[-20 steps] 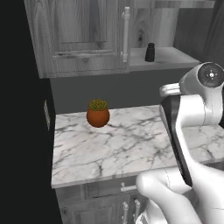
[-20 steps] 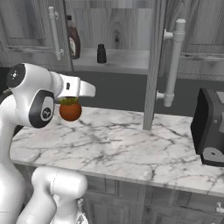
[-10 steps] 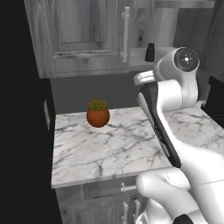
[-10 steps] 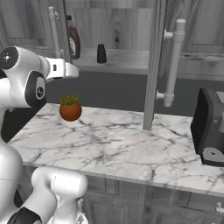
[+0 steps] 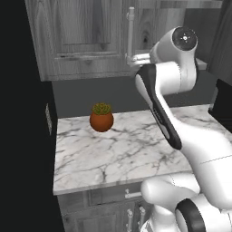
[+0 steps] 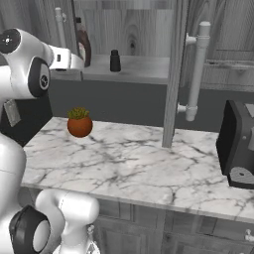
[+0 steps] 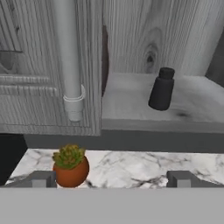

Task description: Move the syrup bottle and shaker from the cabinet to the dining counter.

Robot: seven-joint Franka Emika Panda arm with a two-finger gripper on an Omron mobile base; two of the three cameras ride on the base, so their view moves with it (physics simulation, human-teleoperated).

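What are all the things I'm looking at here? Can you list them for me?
shaker: one, near black, upright on the cabinet shelf.
syrup bottle: one, dark brown, on the same shelf, partly hidden.
cabinet: one, grey wood-grain, door open, silver bar handles.
plant pot: one, orange, on the marble worktop.
marble worktop: one, white, grey-veined.
black appliance: one, worktop's right end.
gripper: one, open, empty, facing the shelf.

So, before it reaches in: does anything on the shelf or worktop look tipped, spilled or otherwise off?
Nothing stands out. The shaker and syrup bottle stand upright on the cabinet shelf, and the plant pot sits upright on the worktop. No spills.
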